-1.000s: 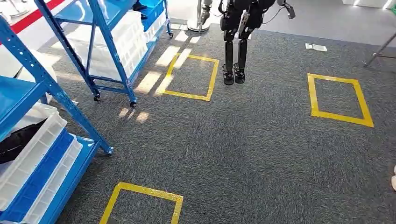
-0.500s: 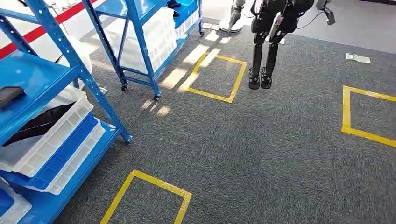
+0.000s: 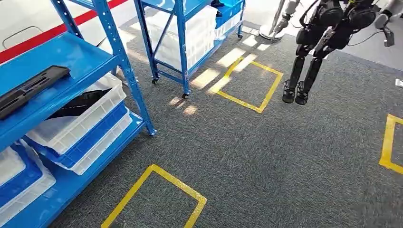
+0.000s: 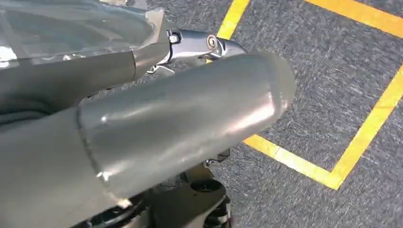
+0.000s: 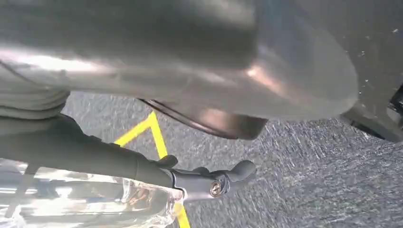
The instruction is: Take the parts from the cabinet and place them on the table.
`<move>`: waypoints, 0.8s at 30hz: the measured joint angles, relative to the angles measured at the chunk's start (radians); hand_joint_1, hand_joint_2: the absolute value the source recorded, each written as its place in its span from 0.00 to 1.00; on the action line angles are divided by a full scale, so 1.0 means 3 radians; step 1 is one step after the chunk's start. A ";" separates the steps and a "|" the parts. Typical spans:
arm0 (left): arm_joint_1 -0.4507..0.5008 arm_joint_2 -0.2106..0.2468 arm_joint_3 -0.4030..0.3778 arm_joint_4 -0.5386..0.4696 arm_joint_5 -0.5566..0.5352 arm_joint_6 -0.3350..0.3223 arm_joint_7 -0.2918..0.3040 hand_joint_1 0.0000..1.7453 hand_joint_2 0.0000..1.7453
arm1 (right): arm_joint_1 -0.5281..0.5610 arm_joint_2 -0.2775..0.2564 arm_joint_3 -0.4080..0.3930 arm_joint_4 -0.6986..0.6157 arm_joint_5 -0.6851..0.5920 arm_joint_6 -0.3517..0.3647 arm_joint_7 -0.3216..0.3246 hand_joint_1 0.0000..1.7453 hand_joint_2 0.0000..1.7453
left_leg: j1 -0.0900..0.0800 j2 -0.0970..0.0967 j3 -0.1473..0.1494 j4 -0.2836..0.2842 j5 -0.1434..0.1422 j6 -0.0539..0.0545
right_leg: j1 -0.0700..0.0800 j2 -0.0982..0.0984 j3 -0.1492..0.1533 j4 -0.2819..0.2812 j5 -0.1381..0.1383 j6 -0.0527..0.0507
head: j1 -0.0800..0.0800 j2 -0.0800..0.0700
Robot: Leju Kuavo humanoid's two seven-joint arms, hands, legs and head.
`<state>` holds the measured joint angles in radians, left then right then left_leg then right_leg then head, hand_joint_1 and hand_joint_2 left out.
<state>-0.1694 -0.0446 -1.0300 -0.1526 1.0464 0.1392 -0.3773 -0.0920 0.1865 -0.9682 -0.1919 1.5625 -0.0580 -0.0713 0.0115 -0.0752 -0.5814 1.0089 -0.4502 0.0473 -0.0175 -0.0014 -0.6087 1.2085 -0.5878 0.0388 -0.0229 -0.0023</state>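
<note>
The blue cabinet [image 3: 71,57] stands at my left in the head view. A long flat black part [image 3: 31,88] lies on its upper shelf. Another black part [image 3: 78,103] lies in a white bin [image 3: 83,122] on the shelf below, partly hidden under the upper shelf. My left hand [image 4: 166,118] hangs over the grey carpet, thumb and a dark finger apart, holding nothing. My right hand [image 5: 190,71] also hangs above the carpet with its fingers apart and nothing in it.
A second blue rack [image 3: 180,28] on wheels holds white crates farther back. Another humanoid robot [image 3: 323,42] hangs at the far right. Yellow tape squares [image 3: 157,199] mark the carpet, one just ahead. More white and blue bins [image 3: 19,178] fill the lowest shelf.
The camera has turned left: the whole scene has slid right. The near cabinet now takes up more of the picture, and the black part on its shelf has come into sight.
</note>
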 joint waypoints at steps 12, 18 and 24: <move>-0.0001 0.0003 -0.0003 0.0000 -0.0003 -0.0004 0.0001 0.00 0.00 | 0.0007 0.0008 0.0003 0.0008 -0.0001 0.0000 0.0010 0.00 0.00 | 0.0005 0.0218 -0.0501 0.0966 -0.0477 -0.0173 | 0.0011 -0.0095 0.0253 -0.0609 0.0244 -0.0157 | -0.0024 0.0000; -0.0004 0.0000 -0.0004 0.0001 -0.0001 -0.0005 0.0003 0.00 0.00 | -0.0008 0.0015 0.0004 0.0008 -0.0001 0.0001 0.0016 0.00 0.00 | -0.0054 0.0470 -0.0031 0.0138 -0.0063 -0.0037 | 0.0060 -0.0310 0.0289 -0.0612 0.0219 -0.0190 | -0.0022 0.0000; -0.0007 -0.0001 -0.0005 0.0000 0.0004 0.0000 -0.0001 0.00 0.00 | -0.0034 0.0031 0.0006 0.0005 -0.0004 0.0000 0.0015 0.00 0.00 | -0.0041 0.0341 0.0011 -0.0010 -0.0020 0.0012 | 0.0116 -0.0442 0.0288 -0.0612 0.0173 -0.0131 | -0.0022 0.0000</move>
<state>-0.1714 -0.0450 -1.0315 -0.1526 1.0475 0.1392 -0.3777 -0.1021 0.1957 -0.9663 -0.1904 1.5614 -0.0580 -0.0668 -0.0009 0.0269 -0.5780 1.0060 -0.4563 0.0508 0.0172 -0.1340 -0.5222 1.0250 -0.5359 -0.0004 -0.0294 -0.0023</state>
